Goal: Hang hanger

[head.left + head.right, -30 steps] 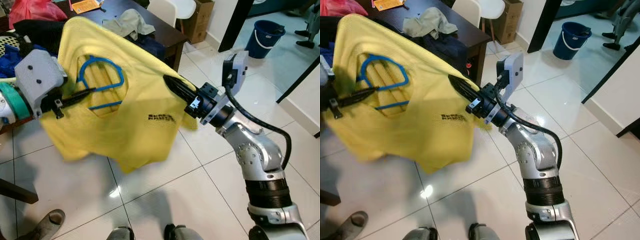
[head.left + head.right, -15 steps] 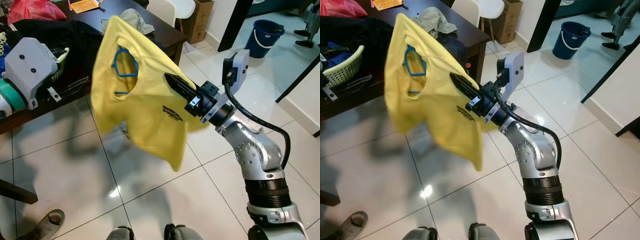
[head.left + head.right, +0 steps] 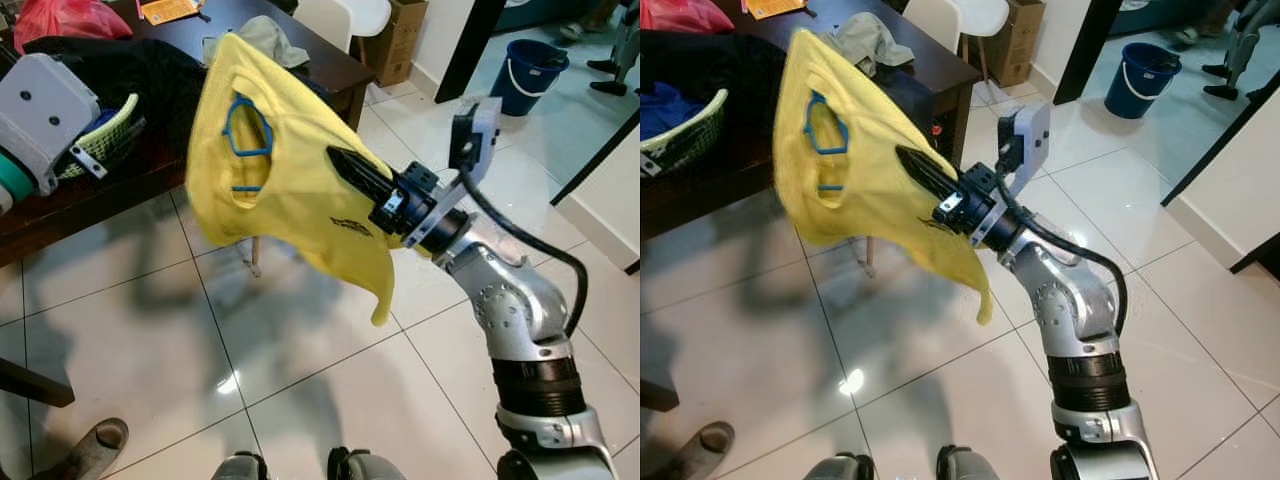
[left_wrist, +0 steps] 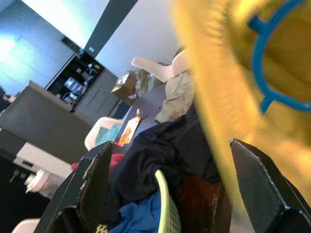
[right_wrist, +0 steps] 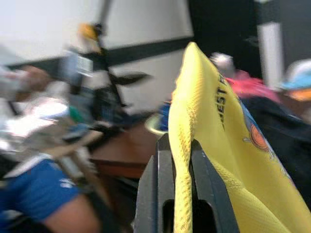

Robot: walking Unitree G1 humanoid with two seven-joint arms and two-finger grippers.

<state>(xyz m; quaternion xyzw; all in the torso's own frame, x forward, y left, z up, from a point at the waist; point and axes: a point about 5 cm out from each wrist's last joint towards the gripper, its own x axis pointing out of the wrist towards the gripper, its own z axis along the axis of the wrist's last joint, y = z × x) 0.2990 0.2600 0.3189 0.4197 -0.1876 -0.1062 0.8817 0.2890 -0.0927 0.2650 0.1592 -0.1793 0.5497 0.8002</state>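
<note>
Right hand (image 3: 345, 170): its 2 black fingers are clamped on a fold of the yellow shirt (image 3: 290, 170). In the right wrist view the cloth is pinched between both fingers (image 5: 158, 194). The arm reaches forward and to the left, out over the tiled floor (image 3: 150, 330).

Shirt: it hangs in the air from the right hand and droops to a point below the wrist. Its upper edge rises in front of the dark bench (image 3: 330, 65).

Hanger (image 3: 245, 130): blue, inside the shirt. It shows through the neck opening as a loop with a short bar below it. It lies up and to the left of the right hand's grip, so the hanger end leads and the shirt body trails back toward the arm.

Long axis: judged from the head views, the shirt runs from the hanger end at upper left down to the drooping tip at lower right, roughly along the line of the right forearm.

Left hand (image 4: 165, 194): released, fingers spread with nothing between them. It sits well off to the left, near the laundry basket (image 3: 110, 130) on the bench. The left wrist view looks past the shirt's edge from close by.

Nearer arm: the right hand carries the load. The left hand is apart from the hanger but on the hanger's side.

Hook: I cannot tell where the hanger's hook points, and no rail is visible.
</note>
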